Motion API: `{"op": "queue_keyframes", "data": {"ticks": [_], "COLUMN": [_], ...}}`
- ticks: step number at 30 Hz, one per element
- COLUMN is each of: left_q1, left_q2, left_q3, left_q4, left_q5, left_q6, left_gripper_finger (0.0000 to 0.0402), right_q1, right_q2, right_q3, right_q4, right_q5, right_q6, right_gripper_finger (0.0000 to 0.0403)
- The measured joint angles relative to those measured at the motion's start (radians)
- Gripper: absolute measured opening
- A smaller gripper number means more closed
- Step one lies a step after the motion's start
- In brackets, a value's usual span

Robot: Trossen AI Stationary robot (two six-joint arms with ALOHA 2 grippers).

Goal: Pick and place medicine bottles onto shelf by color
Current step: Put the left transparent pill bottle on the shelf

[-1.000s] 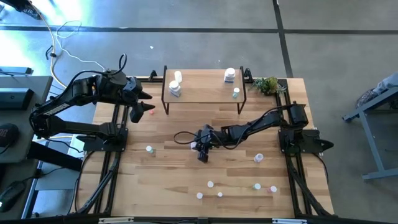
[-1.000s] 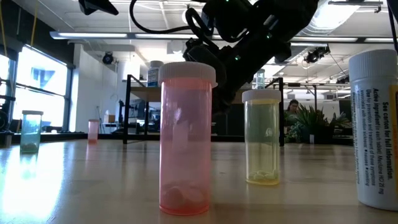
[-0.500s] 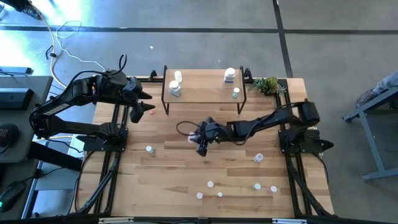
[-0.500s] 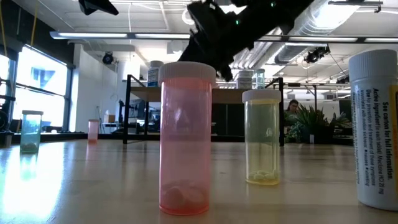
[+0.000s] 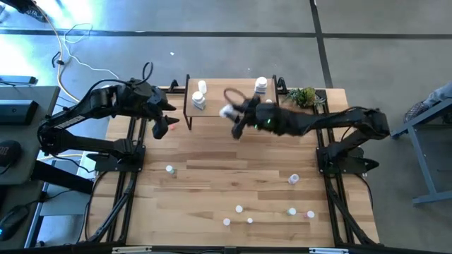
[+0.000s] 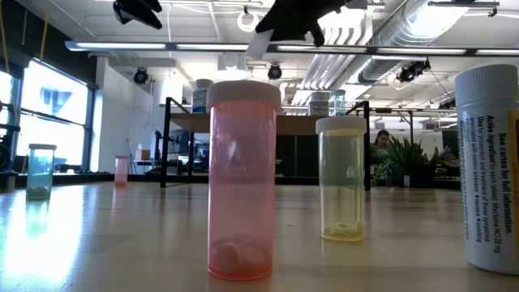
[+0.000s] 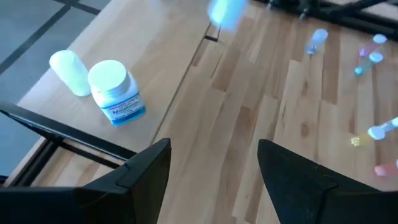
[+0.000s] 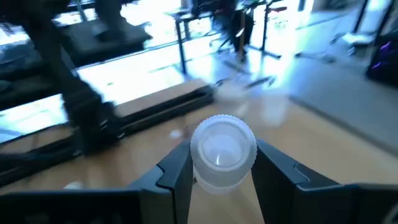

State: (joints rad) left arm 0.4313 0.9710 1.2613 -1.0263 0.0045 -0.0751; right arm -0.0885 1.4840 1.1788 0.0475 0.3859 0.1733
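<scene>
A white-capped medicine bottle sits clamped in the right gripper, which has swung up from mid-table to hover over the shelf, so placing looks close. Two white bottles stand at the shelf's left end. Beside that end, the left gripper waits, fingers apart.

Bright daylight (wrist views motion-blurred)
</scene>
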Motion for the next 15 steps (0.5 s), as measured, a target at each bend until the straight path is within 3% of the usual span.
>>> {"op": "queue_keyframes", "data": {"ticks": [8, 15], "left_q1": [0.008, 0.080], "left_q2": [0.040, 0.041], "left_q3": [0.000, 0.000], "left_q4": [0.117, 0.191], "left_q5": [-0.042, -0.070], "left_q6": [-0.052, -0.056], "left_gripper_finger": [0.0231, 0.0231], "right_q1": [-0.179, -0.312], "right_q2": [0.002, 0.037], "right_q3": [0.210, 0.240], "right_q4": [-0.349, -0.473], "right_q5": [-0.079, -0.189], "right_q6": [-0.104, -0.113], "right_gripper_finger": [0.0122, 0.0122]}}
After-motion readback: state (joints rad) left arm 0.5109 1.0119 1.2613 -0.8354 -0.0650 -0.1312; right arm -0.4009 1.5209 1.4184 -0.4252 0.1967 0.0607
